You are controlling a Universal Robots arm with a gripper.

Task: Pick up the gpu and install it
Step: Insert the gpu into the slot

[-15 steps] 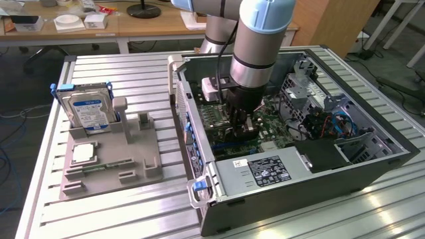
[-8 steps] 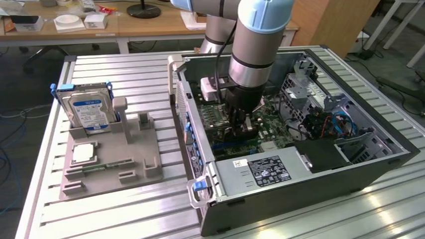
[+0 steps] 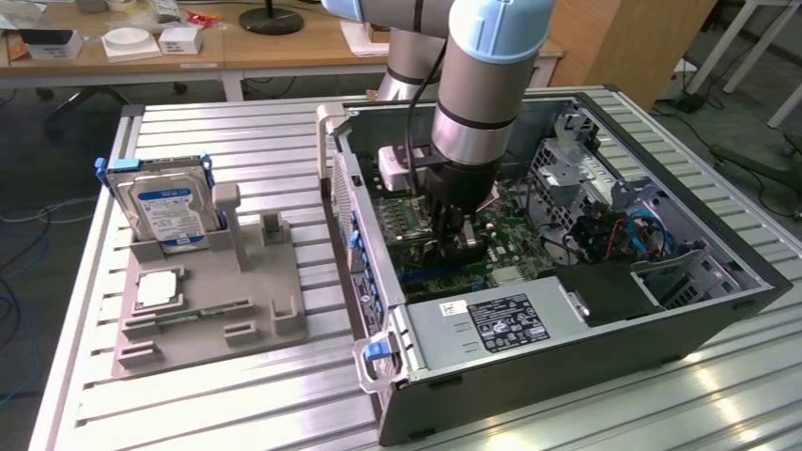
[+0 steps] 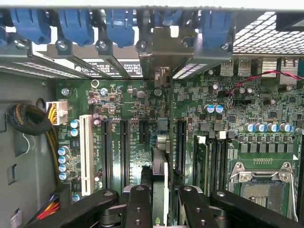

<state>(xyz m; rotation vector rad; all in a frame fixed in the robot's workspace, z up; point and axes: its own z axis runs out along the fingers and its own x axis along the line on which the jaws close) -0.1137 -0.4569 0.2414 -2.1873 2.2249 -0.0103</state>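
Your arm (image 3: 483,85) runs down the exterior view from 12 o'clock and hangs almost plumb, its upper end leaning a touch toward 1 o'clock, the silver-and-blue forearm narrowing to the black wrist (image 3: 457,183) below. Your gripper (image 3: 461,246) points straight down at the 6 o'clock end of that column, slightly toward the exterior view's right of centre. In the wrist view your gripper (image 4: 160,192) has its black fingers (image 4: 138,204) closed from both sides on the gpu (image 4: 159,166), which stands edge-on between them.
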